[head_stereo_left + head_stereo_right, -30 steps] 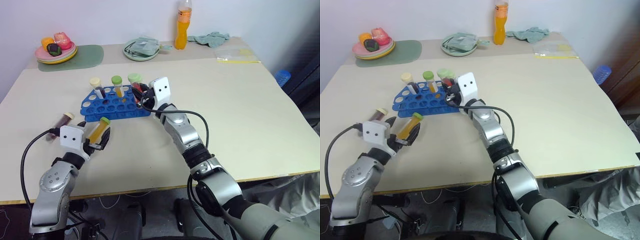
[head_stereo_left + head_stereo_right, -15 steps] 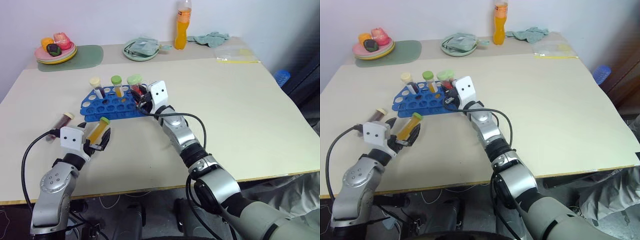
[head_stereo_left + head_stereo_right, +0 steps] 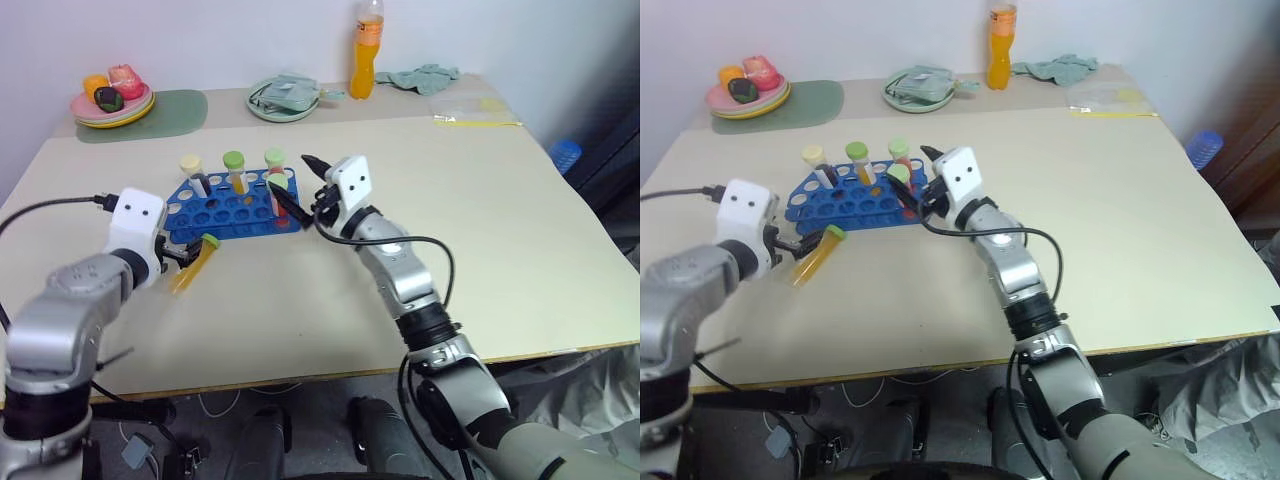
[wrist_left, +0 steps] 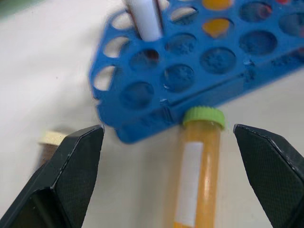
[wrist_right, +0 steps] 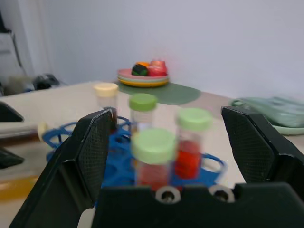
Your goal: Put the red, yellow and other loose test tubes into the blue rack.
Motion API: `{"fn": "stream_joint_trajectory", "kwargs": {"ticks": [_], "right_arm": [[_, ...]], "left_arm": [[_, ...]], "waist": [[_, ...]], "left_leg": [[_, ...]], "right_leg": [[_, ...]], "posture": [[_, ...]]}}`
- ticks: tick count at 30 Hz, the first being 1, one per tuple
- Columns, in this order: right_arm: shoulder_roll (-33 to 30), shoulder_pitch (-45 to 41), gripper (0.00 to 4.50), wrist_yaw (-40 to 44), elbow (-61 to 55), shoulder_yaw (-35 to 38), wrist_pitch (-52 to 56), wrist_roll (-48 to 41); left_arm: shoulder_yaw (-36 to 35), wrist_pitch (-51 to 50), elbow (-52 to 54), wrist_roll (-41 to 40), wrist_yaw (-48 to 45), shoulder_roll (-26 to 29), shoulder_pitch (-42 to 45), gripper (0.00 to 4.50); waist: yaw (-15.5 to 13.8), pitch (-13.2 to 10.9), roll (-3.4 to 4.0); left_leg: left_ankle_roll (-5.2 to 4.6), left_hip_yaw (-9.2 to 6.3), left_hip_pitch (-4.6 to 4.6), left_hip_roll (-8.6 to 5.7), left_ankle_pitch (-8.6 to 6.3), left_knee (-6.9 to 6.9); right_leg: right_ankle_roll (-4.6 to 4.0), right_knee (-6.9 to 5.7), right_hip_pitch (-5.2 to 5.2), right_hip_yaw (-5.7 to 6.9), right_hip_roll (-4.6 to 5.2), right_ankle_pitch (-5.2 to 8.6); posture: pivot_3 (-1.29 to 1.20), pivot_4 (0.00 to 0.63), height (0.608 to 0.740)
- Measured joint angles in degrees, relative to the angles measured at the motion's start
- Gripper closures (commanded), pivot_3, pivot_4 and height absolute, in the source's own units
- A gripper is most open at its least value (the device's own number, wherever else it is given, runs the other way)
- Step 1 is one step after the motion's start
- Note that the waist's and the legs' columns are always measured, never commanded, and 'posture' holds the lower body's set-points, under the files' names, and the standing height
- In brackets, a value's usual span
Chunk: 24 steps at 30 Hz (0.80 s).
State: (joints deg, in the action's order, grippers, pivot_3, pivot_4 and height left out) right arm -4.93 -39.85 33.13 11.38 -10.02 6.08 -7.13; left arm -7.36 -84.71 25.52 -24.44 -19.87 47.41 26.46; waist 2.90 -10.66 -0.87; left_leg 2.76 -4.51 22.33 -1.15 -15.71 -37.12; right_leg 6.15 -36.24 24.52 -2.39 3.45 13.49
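- Left claw wide open above yellow tube, which lies on bench, cap touching blue rack.
- Right claw open, empty, by racked red tubes.
- Tip: straddle tube mid-body, close squarely; maroon tube next.

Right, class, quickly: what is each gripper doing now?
Left gripper: open, holding nothing, over the yellow tube.
Right gripper: open, holding nothing, facing the blue rack.

Glossy blue plastic rack; clear plastic tube; matt table.
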Motion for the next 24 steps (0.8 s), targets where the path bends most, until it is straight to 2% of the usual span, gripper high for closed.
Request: {"fn": "stream_joint_trajectory", "kwargs": {"ticks": [3, 6, 10, 13, 18, 19, 22, 24], "right_arm": [[-5.9, 3.0, 0.46, 8.6, -7.7, -3.1, 4.1, -2.4], [-11.1, 6.5, 0.46, 15.8, -15.1, -5.8, 7.8, -4.8], [-12.4, 8.4, 0.46, 17.9, -19.8, -6.8, 10.8, -5.8], [-12.4, 9.6, 0.38, 17.7, -22.0, -7.5, 12.2, -6.0], [-12.3, 10.8, 0.38, 16.4, -23.7, -8.3, 13.8, -6.0], [-12.3, 10.9, 0.38, 16.2, -24.1, -8.3, 14.0, -6.0], [-12.4, 11.2, 0.38, 15.6, -25.0, -8.4, 14.6, -6.0], [-12.8, 11.8, 0.38, 15.5, -25.2, -8.1, 14.9, -6.0]], "left_arm": [[7.9, -6.4, -6.2, -3.8, -5.0, 4.6, 7.7, 0.0], [16.2, -7.1, -13.1, -4.7, -8.7, 6.6, 13.4, 0.0], [23.5, -4.2, -20.5, -3.0, -11.2, 7.2, 16.8, 0.0], [27.2, -0.5, -26.3, -1.2, -13.0, 6.7, 18.9, 0.89], [29.2, 3.5, -30.8, 0.4, -15.6, 6.0, 20.8, 3.36], [29.5, 4.3, -30.6, 0.6, -16.5, 6.6, 20.6, 3.71], [29.2, 7.0, -25.9, 0.0, -21.5, 12.3, 16.3, 3.74], [21.8, 13.6, -19.8, -1.6, -25.3, 16.6, 7.7, 3.74]], "waist": [[0.5, 0.0, 0.03], [0.7, 0.0, 0.02], [1.0, 0.0, 0.01], [0.7, 0.0, -0.01], [-0.2, 0.0, -0.01], [-0.2, 0.0, -0.01], [0.1, 0.0, -0.02], [-0.1, 0.0, -0.02]], "left_leg": [[0.0, 0.03, -0.02, 0.01, 0.0, 0.03], [0.0, 0.06, 0.0, 0.01, 0.0, 0.01], [0.02, 0.1, 0.0, 0.04, 0.01, 0.01], [0.03, 0.11, 0.02, 0.03, 0.02, -0.02], [0.04, 0.15, 0.02, 0.01, 0.03, -0.08], [0.04, 0.15, 0.02, 0.02, 0.03, -0.07], [0.04, 0.19, 0.06, 0.04, 0.03, -0.02], [0.04, 0.15, 0.12, 0.06, 0.03, 0.0]], "right_leg": [[0.0, 0.02, 0.0, -0.01, 0.0, 0.01], [0.0, 0.03, 0.0, -0.02, 0.0, 0.01], [-0.01, 0.01, 0.05, -0.05, -0.02, 0.02], [-0.01, 0.01, 0.04, -0.05, 0.0, 0.02], [-0.01, -0.01, 0.02, -0.06, 0.03, 0.02], [-0.01, -0.01, 0.03, -0.06, 0.03, 0.02], [-0.01, 0.01, 0.12, -0.12, 0.01, 0.02], [-0.01, 0.02, 0.22, -0.18, 0.08, 0.02]], "posture": [[0.0, 0.15, 0.74], [0.0, 0.15, 0.74], [0.0, 0.15, 0.74], [0.0, 0.15, 0.74], [0.0, 0.15, 0.74], [0.0, 0.15, 0.74], [0.0, 0.15, 0.74], [0.0, 0.15, 0.74]]}}
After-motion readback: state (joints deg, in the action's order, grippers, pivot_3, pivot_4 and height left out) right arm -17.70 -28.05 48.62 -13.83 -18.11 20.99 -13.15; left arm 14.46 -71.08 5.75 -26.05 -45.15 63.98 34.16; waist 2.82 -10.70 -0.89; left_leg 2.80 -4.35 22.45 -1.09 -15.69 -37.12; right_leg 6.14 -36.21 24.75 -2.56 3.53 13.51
